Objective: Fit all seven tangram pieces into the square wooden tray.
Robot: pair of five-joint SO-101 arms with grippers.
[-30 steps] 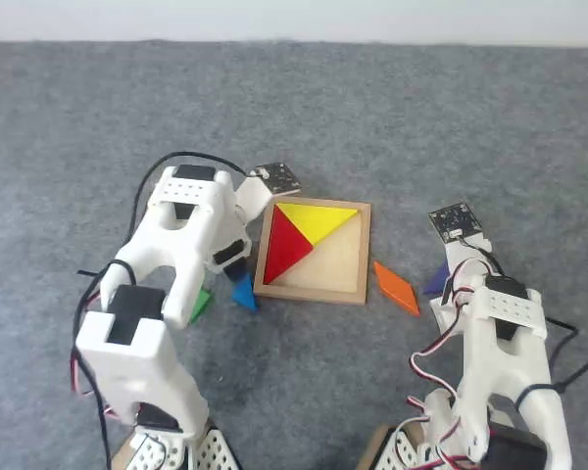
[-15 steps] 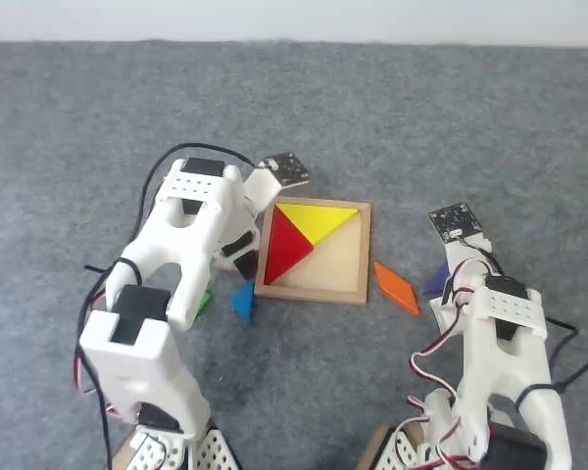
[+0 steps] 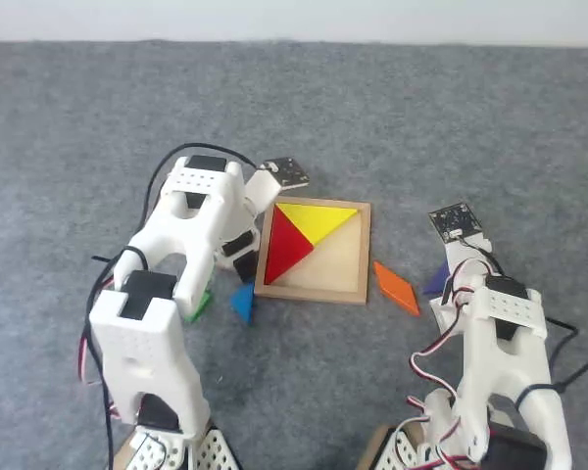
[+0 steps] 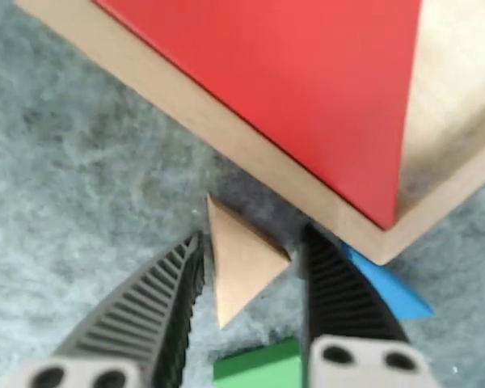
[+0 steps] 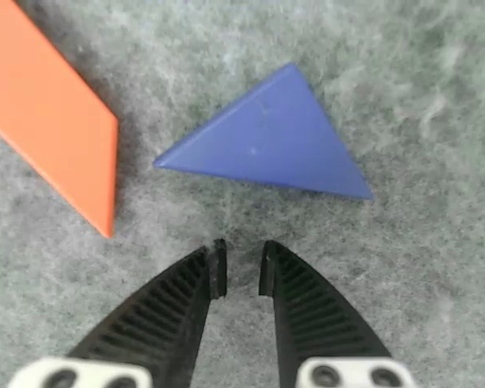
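Observation:
The square wooden tray [image 3: 314,291] holds a red triangle [image 3: 284,245] and a yellow triangle [image 3: 318,220]. My left gripper [image 4: 250,250] is down at the tray's near-left corner [image 4: 226,137], open, with its fingers on either side of a small tan triangle [image 4: 238,263] on the carpet. A blue triangle [image 3: 242,301] and a green piece [image 3: 200,304] lie just behind it. My right gripper [image 5: 240,267] is down on the carpet right of the tray with its tips nearly together and nothing between them. Just ahead of it lie a dark blue triangle [image 5: 267,141] and an orange parallelogram [image 5: 52,121].
Grey carpet covers the whole table. The tray's near-right half shows bare wood [image 3: 338,259]. The orange parallelogram [image 3: 396,288] lies between the tray and the right arm [image 3: 500,333]. The left arm [image 3: 186,235] leans over the carpet beside the tray's left edge.
My left arm has barely moved and is still by the tray's left edge. The right arm has stayed still.

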